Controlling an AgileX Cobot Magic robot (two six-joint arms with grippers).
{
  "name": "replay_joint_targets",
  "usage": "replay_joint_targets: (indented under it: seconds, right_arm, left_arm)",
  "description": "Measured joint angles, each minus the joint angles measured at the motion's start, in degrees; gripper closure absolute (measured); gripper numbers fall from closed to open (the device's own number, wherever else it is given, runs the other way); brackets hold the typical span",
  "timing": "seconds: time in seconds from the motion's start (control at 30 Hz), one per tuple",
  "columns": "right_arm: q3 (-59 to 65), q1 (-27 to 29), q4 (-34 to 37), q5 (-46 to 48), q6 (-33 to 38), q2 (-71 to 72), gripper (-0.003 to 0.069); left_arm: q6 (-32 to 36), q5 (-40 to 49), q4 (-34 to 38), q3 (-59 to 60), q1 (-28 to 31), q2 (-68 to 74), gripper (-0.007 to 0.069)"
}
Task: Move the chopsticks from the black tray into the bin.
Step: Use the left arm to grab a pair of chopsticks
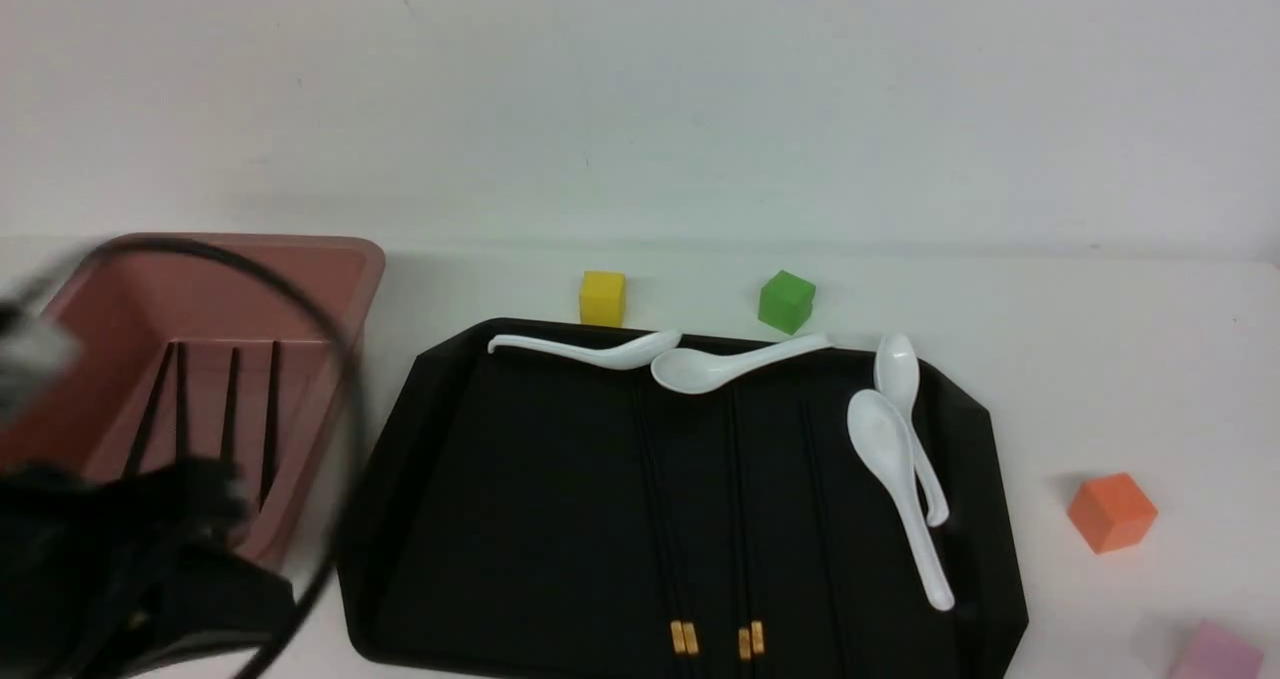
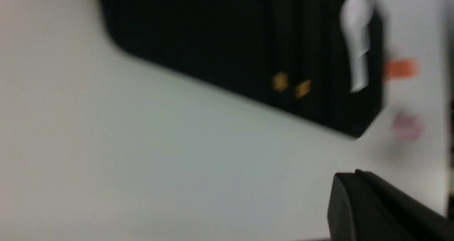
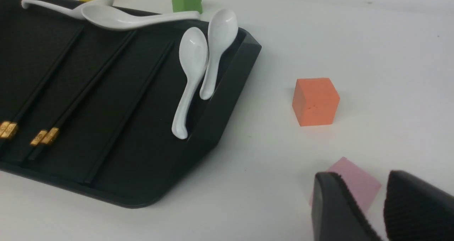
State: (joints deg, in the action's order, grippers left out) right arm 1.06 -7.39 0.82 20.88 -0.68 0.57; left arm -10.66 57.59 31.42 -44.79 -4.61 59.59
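Chopsticks (image 3: 88, 86) lay front-to-back on black tray (image 1: 500, 509), between left gripper (image 1: 185, 494), grip unreadable, and narrowly parted, empty right gripper (image 3: 385, 212)

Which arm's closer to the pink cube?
Right. The right gripper hangs right by the pink cube, fingers apart; the left arm is across the black tray, in front of the bin.

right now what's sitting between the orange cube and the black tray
Nothing. Only bare white table separates the orange cube from the black tray at its right rim. This is clearest in the right wrist view, and the front view agrees.
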Motion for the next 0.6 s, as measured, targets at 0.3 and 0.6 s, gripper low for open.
replay_joint_targets:
  seconds: [0.3,0.6]
  right_arm:
    - [0.00,0.00,0.00,0.00,0.00,0.00,0.0419]
    - [0.00,0.00,0.00,0.00,0.00,0.00,0.0419]
  left_arm:
    - [-8.17,-2.88,-6.73,-14.73,-14.82,25.22,0.0637]
    - [-27.88,-9.77,-14.66,-24.33,-29.70,37.12,0.0590]
